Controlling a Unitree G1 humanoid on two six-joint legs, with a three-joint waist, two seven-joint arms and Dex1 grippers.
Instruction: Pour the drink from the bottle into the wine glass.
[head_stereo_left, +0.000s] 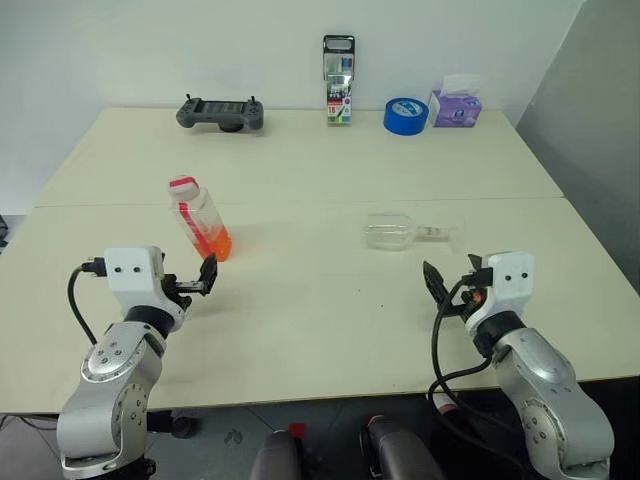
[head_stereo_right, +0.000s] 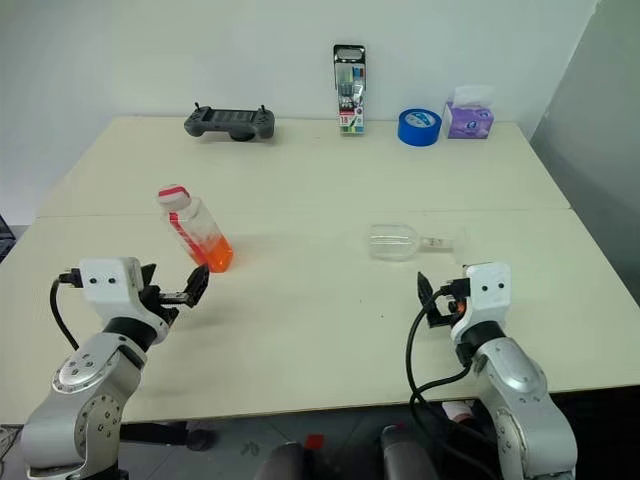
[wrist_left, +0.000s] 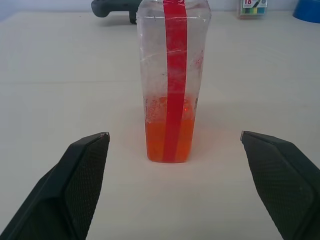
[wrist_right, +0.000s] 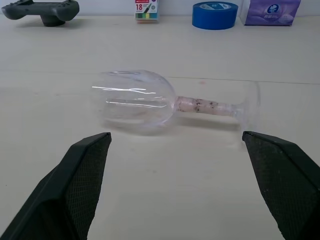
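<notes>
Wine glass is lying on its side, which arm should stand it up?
Right. The wine glass lies just ahead of the open right end effector; the left end effector faces the bottle.

One bottle, one wine glass, one controller, one tape roll, one tissue box, one marker pack.
</notes>
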